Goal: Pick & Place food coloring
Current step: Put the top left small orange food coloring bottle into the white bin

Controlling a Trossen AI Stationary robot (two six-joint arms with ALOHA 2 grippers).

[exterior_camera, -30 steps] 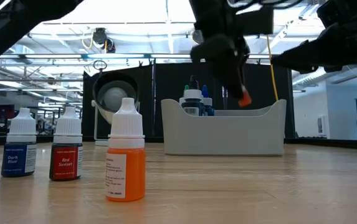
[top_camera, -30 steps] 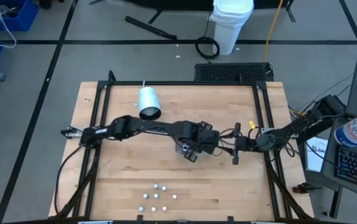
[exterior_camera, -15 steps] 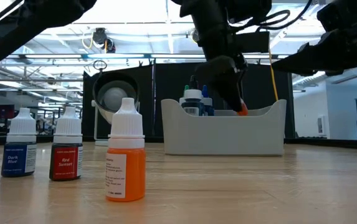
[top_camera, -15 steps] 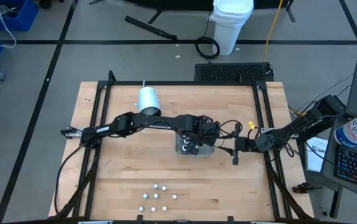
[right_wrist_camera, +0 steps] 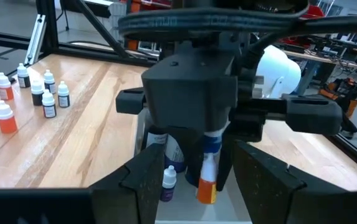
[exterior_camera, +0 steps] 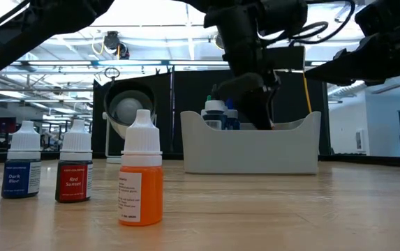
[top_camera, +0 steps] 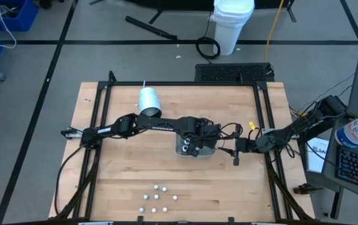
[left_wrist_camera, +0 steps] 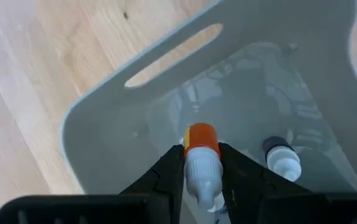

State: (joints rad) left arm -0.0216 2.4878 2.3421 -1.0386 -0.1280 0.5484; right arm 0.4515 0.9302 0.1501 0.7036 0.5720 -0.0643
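Note:
My left gripper (top_camera: 194, 145) is over the grey tray (top_camera: 208, 152) at mid-table, shut on an orange food coloring bottle (left_wrist_camera: 200, 155) lowered inside the tray walls. In the low view the tray wall (exterior_camera: 252, 150) hides the bottle. Other bottles (exterior_camera: 217, 111) stand in the tray, one with a white cap (left_wrist_camera: 281, 158). More bottles stand on their bases near the front edge (top_camera: 157, 199), among them an orange one (exterior_camera: 141, 180). My right gripper (top_camera: 235, 150) waits open just right of the tray, pointing level at it. My left gripper pinches the orange bottle's white middle part (left_wrist_camera: 198, 169) between its two fingers (left_wrist_camera: 172, 171). The fingers slant steeply down from above and lie along the bottle. Its orange bottom (right_wrist_camera: 206, 190) sticks out below the fingertips and its cap points back toward the wrist. The bottle hangs upright inside the tray.
A big white cylinder (top_camera: 149, 101) lies on the table's far left part. A black frame (top_camera: 97, 112) runs around the table's edges. Bare wood lies between the tray and the row of bottles at the front.
My left gripper has gone down into the tray with the orange bottle. The bottle's orange end showed above the tray's rim in the low view a second ago and is now hidden behind the wall.

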